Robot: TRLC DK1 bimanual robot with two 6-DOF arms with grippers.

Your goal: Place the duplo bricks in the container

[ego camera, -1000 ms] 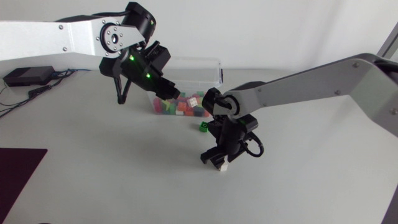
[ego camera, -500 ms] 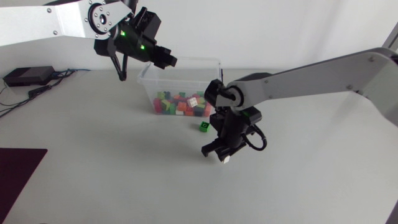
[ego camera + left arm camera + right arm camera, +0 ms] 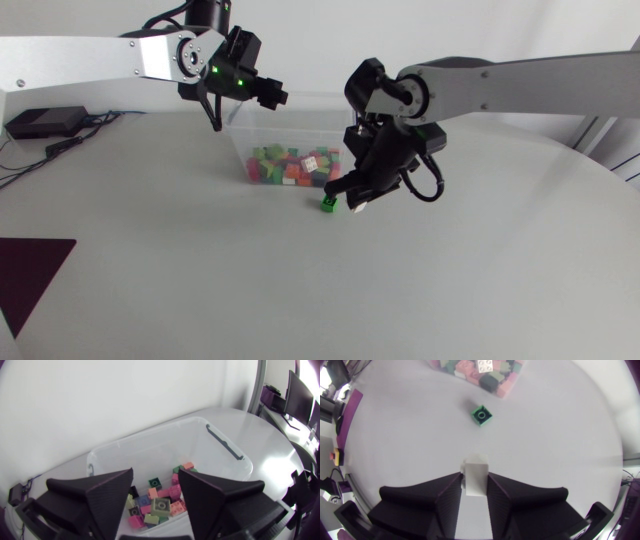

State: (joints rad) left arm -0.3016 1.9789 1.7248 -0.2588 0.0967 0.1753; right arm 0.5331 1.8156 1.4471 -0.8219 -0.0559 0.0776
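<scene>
One white brick (image 3: 475, 483) is pinched between the fingers of the right gripper (image 3: 475, 476). A green brick (image 3: 481, 415) lies ahead of it on the surface (image 3: 200, 260), just beside the clear container (image 3: 150, 457), which holds many coloured bricks (image 3: 160, 504). Over the container hangs the left gripper (image 3: 155, 480), fingers spread wide, holding nothing.

right arm (image 3: 520, 85) lifted the white brick (image 3: 475, 478) toward the container (image 3: 300, 120).

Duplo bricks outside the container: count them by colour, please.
Green brick, loose beside the container: 1
White brick, held in the right end effector: 1
Total: 2
</scene>
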